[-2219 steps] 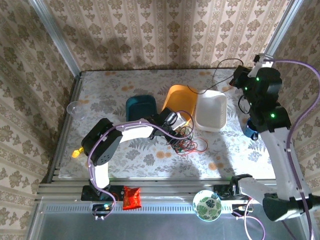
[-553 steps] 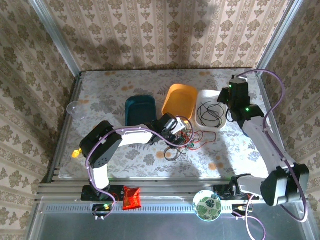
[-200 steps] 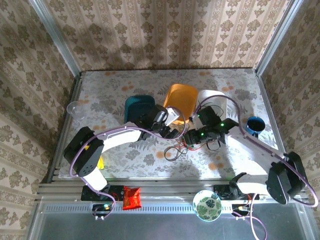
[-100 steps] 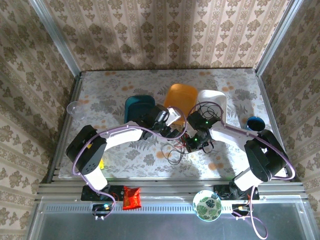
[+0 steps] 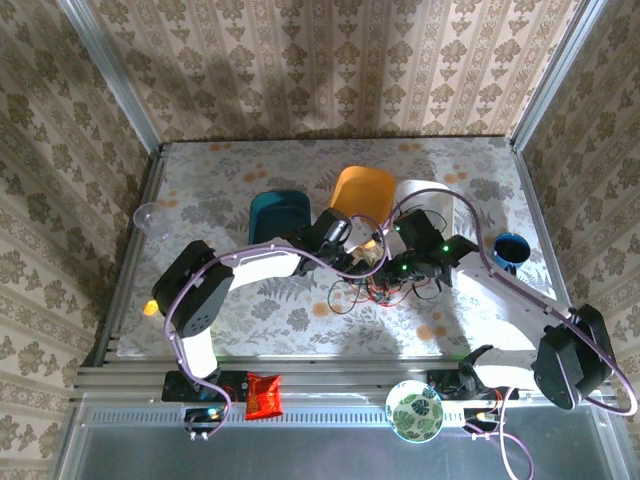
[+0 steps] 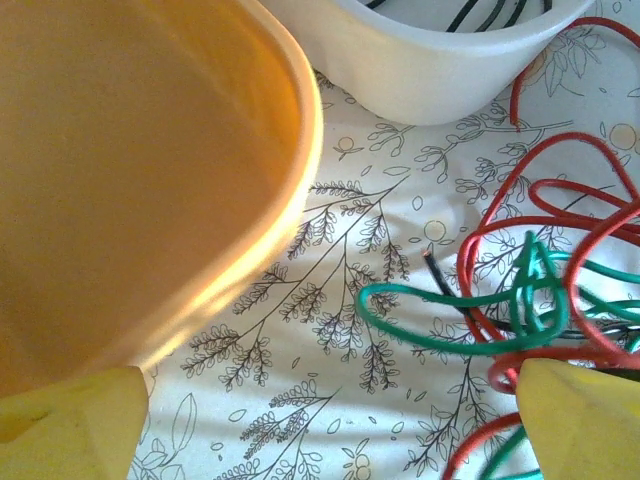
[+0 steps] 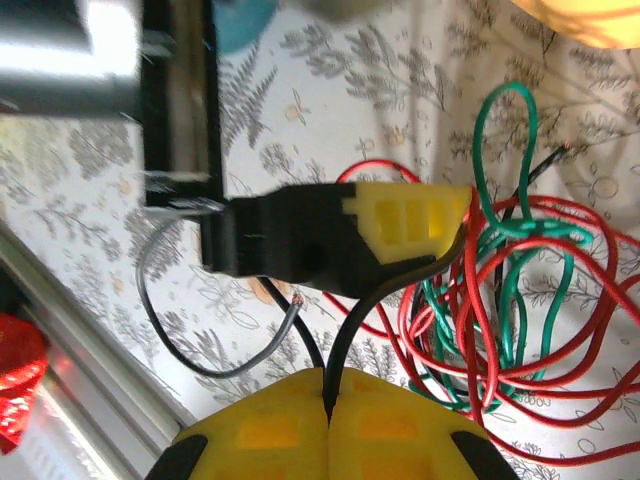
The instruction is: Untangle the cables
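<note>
The right claw (image 7: 327, 405) is clamped on the black cable (image 7: 345, 320), the red and green tangle (image 7: 500, 300) lies at its two o'clock, and the left claw (image 6: 320, 425) stands apart.

Cables on the table between two grippers

The cables (image 6: 540, 290) lie on the table (image 6: 330, 250) ahead and to the right of the left gripper (image 6: 330, 400). The right gripper (image 7: 328, 410) pinches one strand. A tub (image 6: 300, 130) sits left of the left gripper, with a basket (image 6: 430, 80) ahead of it and a coil (image 6: 465, 15) inside.
</note>
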You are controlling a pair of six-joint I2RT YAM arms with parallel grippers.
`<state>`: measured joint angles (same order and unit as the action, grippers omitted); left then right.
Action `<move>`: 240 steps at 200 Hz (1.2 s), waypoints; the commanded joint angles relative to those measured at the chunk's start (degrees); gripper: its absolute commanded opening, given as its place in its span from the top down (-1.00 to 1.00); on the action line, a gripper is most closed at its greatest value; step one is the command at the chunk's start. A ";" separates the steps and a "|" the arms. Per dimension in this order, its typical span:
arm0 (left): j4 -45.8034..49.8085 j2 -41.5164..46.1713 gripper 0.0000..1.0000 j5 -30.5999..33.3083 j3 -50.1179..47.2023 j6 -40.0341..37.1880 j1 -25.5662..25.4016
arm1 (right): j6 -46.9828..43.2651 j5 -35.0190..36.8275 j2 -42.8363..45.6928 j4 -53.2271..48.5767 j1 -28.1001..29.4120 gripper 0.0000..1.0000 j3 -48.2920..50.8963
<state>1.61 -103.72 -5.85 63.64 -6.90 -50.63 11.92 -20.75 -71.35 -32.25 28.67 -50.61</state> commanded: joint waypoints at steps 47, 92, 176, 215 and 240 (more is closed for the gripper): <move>0.70 -2.88 -0.89 -1.97 0.02 -0.12 -0.11 | 9.18 -9.22 10.76 10.46 -11.66 1.00 0.04; 0.92 -4.22 -0.88 -1.41 0.03 0.04 -0.52 | 13.37 -1.93 16.37 14.62 -15.58 1.00 1.91; -6.88 2.39 -1.00 -4.15 -6.44 -3.84 -2.01 | 19.59 -6.89 14.97 19.84 -17.24 1.00 3.54; -9.87 5.48 -1.00 -14.17 -8.94 -3.74 -0.28 | 21.91 -9.08 13.37 22.27 -17.25 1.00 4.36; -9.76 3.88 -1.00 -18.97 -7.23 -3.30 1.38 | 22.05 -10.18 12.78 22.54 -17.22 1.00 4.29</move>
<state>-6.83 -99.61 -17.67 55.18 -9.10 -50.85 32.84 -28.16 -58.19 -12.47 11.51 -46.52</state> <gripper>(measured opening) 0.999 0.067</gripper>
